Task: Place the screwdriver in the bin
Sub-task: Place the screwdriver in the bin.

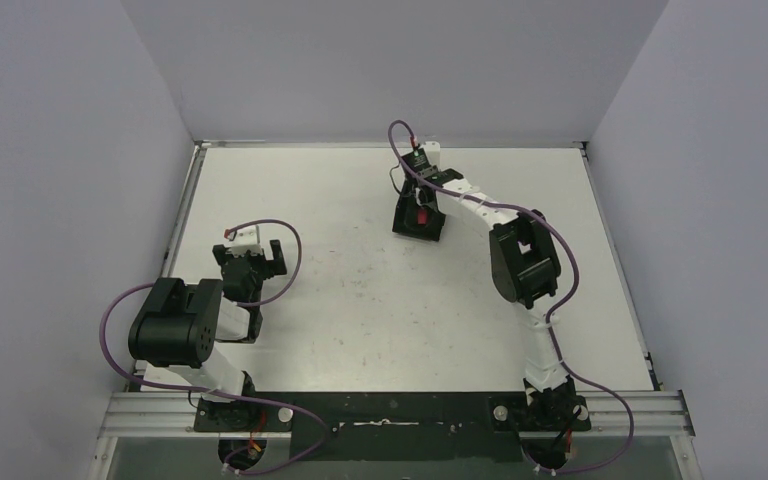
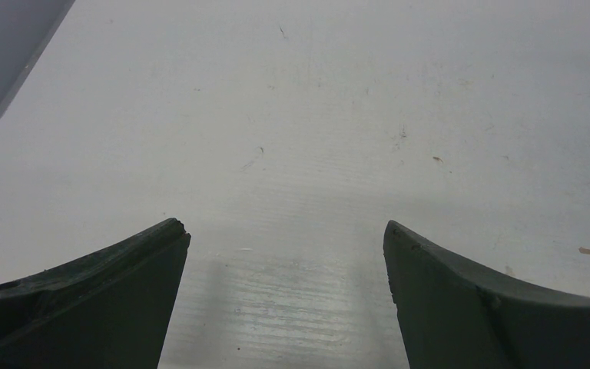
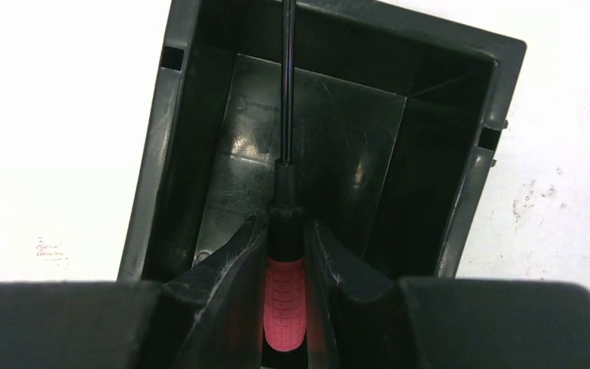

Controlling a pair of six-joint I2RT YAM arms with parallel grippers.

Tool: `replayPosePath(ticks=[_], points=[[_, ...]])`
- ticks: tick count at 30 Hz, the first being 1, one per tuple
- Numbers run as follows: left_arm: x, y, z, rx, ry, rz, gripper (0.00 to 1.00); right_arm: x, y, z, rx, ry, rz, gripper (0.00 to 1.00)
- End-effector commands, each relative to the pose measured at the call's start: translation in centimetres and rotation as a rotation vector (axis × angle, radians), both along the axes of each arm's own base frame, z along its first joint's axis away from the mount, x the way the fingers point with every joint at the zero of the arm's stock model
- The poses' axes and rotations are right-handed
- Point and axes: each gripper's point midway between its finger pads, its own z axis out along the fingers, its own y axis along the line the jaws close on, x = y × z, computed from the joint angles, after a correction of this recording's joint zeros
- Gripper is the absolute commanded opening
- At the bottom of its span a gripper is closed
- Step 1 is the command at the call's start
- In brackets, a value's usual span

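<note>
One-armed, clenching the screwdriver (image 3: 284,215) by its red handle in the right gripper (image 3: 284,227), pointing its shaft into the bin (image 3: 157,154) near the worktop's (image 1: 360,300) far edge, lining up a clean drop. Holding the left gripper (image 2: 284,231) spread wide, empty, aside.

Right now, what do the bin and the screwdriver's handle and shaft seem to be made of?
The bin looks like black moulded plastic, semi-glossy: soft highlights and scratches on its floor. The screwdriver handle seems red rubber or soft plastic, matte, with a moulded grid; its thin dark shaft is probably metal, given the sharp glint.
</note>
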Motion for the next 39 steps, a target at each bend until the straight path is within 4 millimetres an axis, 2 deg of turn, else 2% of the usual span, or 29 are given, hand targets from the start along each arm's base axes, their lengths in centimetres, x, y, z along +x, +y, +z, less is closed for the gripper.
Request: replayPosePath(ticks=[1,8,16,24,33,39], points=[[1.0,-0.3,1.6,-0.001,-0.055,-0.013,0.97,1.1,0.6,1.0,0.033,-0.065,0.004,0.10],[1.0,-0.3,1.6,-0.001,-0.055,-0.013,0.97,1.2,1.2,2.2,0.066,-0.072,0.026,0.31],[1.0,-0.3,1.6,-0.001,-0.054,-0.013,0.97,1.1,1.0,4.7,0.079,-0.104,0.018,0.40],[1.0,-0.3,1.6,-0.001,-0.055,-0.013,0.97,0.9,0.5,7.5,0.076,-0.129,0.004,0.42],[1.0,-0.3,1.6,-0.001,-0.055,-0.013,0.97,1.3,0.6,14.1,0.095,-0.214,0.016,0.44],[1.0,-0.3,1.6,-0.001,-0.054,-0.013,0.97,1.2,0.8,19.4,0.116,-0.283,0.035,0.44]])
